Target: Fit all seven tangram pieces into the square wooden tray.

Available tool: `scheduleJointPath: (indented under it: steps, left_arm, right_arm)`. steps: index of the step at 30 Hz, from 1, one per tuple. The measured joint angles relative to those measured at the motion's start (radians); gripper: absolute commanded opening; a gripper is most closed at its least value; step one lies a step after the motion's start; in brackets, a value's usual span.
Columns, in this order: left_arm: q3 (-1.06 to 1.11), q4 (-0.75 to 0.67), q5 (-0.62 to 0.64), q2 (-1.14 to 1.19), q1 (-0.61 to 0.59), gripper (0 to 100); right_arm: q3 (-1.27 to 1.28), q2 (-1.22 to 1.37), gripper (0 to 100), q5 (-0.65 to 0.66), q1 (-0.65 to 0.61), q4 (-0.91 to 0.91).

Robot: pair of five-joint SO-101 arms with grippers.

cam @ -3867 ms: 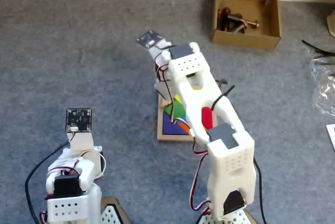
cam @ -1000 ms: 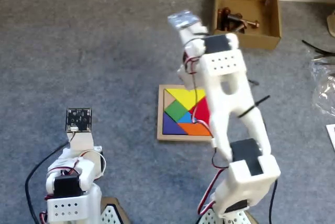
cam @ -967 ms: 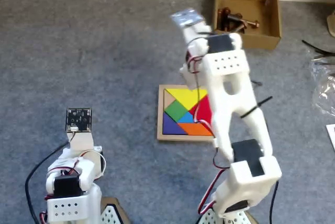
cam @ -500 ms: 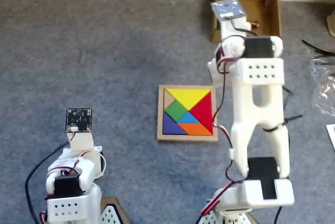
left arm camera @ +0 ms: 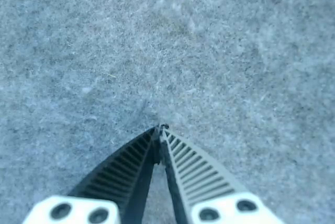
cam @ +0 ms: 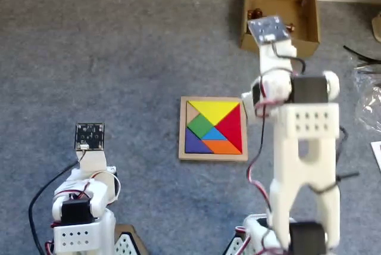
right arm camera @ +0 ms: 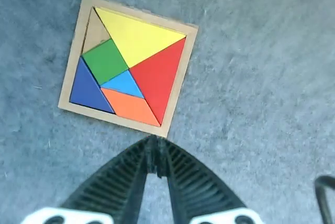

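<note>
Six coloured pieces (cam: pixel 214 111) lie flat in the tray (cam: pixel 213 157) at mid-table; its far-left corner shows a wood-toned triangle (right arm camera: pixel 97 29), and whether this is a piece or the tray floor cannot be told. The right gripper (right arm camera: pixel 153 153), fingers together, hangs just right of the tray. The left gripper (left arm camera: pixel 159 130), likewise closed, sits over carpet (left arm camera: pixel 209 51) at near left, well apart.

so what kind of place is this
Likely a robotics lab or test bench: left arm and right arm at a grey felt-covered table, a tangram tray, and a cardboard box of metal parts.
</note>
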Motion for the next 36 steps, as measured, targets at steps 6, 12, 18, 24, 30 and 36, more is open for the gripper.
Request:
scheduleJointPath:
  steps: [6, 12, 18, 24, 30, 36]
  left_arm:
    - [0.000, 0.000, 0.000, 0.000, 0.000, 0]
    - [0.000, 0.000, 0.000, 0.000, 0.000, 0]
    - [0.000, 0.000, 0.000, 0.000, 0.000, 0]
    - [0.000, 0.000, 0.000, 0.000, 0.000, 0]
    - [0.000, 0.000, 0.000, 0.000, 0.000, 0]
    - [0.000, 0.000, 0.000, 0.000, 0.000, 0]
  right_arm:
    - [0.229, -0.262, 0.4, 0.000, 0.000, -0.104]
    - [0.466, -0.488, 0.4, 0.037, 0.000, -0.175]
    - [0.572, -0.611, 0.4, 0.068, 0.054, -0.196]
    - [0.750, -0.710, 0.4, 0.069, 0.150, -0.325]
    - [0.937, -0.842, 0.4, 0.069, 0.164, -0.417]
    - [1.023, -0.971, 0.4, 0.071, 0.164, -0.430]
